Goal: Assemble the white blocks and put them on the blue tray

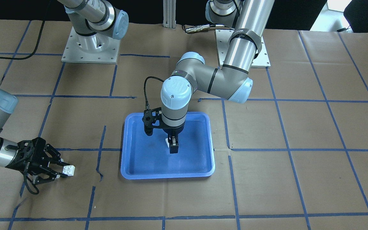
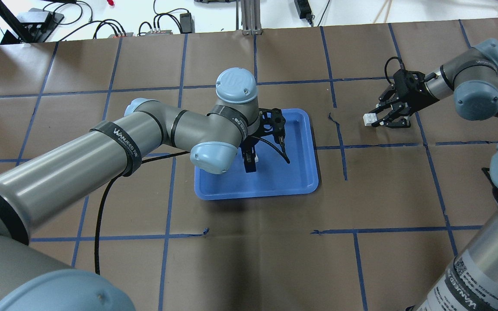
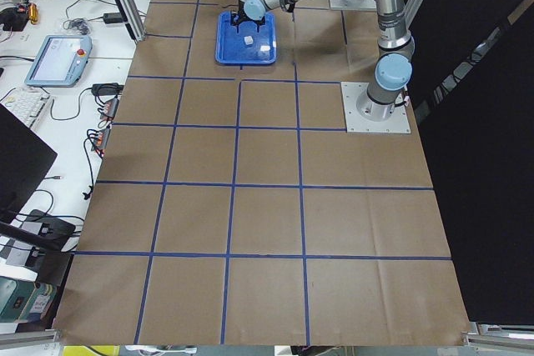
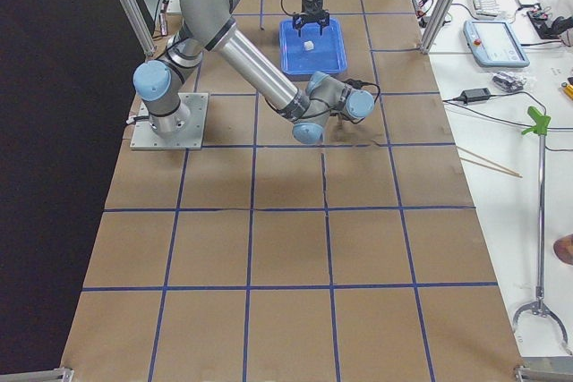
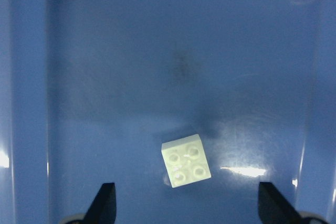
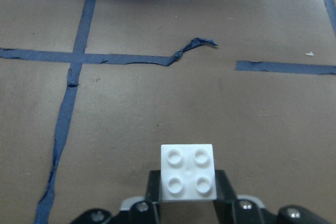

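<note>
The blue tray (image 1: 133, 166) lies mid-table; it also shows in the overhead view (image 2: 301, 181). One white block (image 5: 186, 167) lies studs up on the tray floor, tilted a little. My left gripper (image 5: 186, 205) hangs over it, open, with fingertips wide apart on either side and not touching it. In the front view the left gripper (image 1: 173, 147) points down into the tray beside that block (image 1: 167, 141). My right gripper (image 1: 63, 171) is off the tray, low over the paper, shut on the second white block (image 6: 187, 172), also seen from overhead (image 2: 368, 119).
Brown paper with blue tape grid lines covers the table (image 2: 275, 259). A torn, lifted piece of tape (image 6: 191, 45) lies ahead of the right gripper. The arm base plates (image 1: 89, 48) stand at the robot's side.
</note>
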`<state>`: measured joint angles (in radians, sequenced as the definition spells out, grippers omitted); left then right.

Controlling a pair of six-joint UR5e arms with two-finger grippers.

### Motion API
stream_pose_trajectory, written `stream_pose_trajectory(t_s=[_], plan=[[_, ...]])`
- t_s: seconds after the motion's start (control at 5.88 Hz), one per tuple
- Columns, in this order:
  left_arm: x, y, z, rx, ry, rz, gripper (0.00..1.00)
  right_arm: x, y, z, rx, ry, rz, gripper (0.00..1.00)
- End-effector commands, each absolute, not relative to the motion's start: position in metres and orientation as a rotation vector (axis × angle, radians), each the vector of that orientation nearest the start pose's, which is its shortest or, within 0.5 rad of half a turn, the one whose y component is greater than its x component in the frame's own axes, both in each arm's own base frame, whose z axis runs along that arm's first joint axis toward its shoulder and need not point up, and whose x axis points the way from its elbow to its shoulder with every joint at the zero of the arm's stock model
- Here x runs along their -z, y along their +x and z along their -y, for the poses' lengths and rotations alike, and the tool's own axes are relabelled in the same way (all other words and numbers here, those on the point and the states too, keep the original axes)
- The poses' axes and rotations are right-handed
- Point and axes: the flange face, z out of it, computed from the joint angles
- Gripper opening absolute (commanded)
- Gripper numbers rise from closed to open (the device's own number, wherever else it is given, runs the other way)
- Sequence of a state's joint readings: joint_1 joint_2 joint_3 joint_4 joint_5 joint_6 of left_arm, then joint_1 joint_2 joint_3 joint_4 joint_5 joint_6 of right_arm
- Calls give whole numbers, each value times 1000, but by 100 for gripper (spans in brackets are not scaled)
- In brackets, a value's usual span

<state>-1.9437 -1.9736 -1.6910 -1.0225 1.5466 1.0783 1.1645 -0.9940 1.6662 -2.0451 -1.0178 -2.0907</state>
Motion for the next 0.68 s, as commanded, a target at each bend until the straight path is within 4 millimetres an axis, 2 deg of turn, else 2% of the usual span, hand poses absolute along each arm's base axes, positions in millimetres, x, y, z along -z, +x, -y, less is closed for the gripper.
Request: stream_pose_trajectory(t_s=[0.0, 0.17, 0.34, 0.51], plan=[[-371, -327, 495, -13, 1981, -2475, 95, -225, -74, 649, 657, -1993, -1868, 29], [-409, -313, 487, -38, 1902, -2532, 96, -264, -70, 639, 646, -1978, -1863, 29], [-437, -298, 471, -23, 1747, -2633, 96, -289, -59, 625, 633, -1969, -1850, 30], [-454, -278, 458, -1, 1399, -2798, 96, -299, -36, 614, 618, -1985, -1816, 30]])
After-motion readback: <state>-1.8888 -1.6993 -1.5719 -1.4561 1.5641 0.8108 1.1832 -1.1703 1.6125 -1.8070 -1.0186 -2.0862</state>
